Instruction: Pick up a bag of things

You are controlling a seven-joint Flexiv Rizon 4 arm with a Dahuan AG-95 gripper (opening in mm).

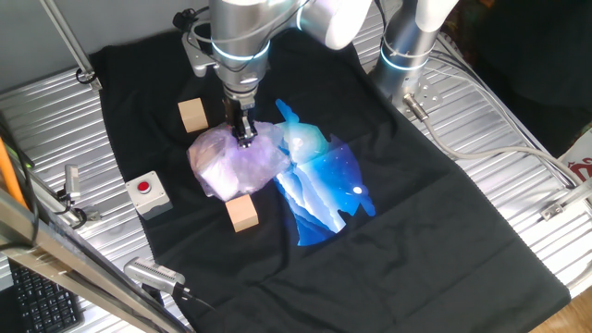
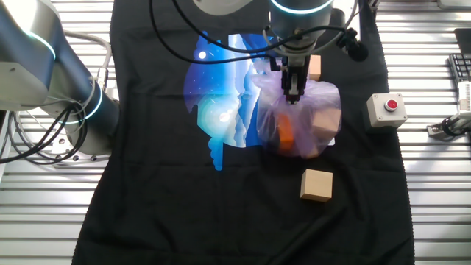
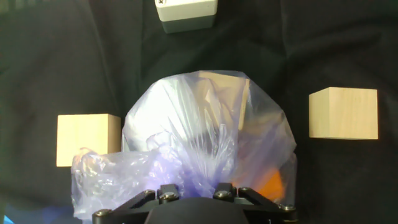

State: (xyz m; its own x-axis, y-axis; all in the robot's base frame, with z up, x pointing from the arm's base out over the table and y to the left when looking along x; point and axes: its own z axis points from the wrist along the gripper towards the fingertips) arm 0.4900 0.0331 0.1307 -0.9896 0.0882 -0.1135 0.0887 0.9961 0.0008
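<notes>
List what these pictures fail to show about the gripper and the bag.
- Fingertips of the gripper: visible in front of the bag's wrinkled plastic in both fixed views; in the hand view the gripper body covers them, so open or shut is unclear.
- Bag contents: blurred by the film; only tan, orange and white shapes show.
- Box with the red button: cut off by the top edge in the hand view.

From my station both fixed views look evenly and brightly lit, with glare streaking the ribbed metal table [image 1: 518,157] and only soft shadows on the black cloth [image 1: 435,231]. The hand view is dimmer, the cloth nearly featureless. There the translucent pale purple plastic bag [image 3: 205,149] shows white sheen on its wrinkles, and the gripper's dark housing at the bottom edge is slightly blurred.
</notes>
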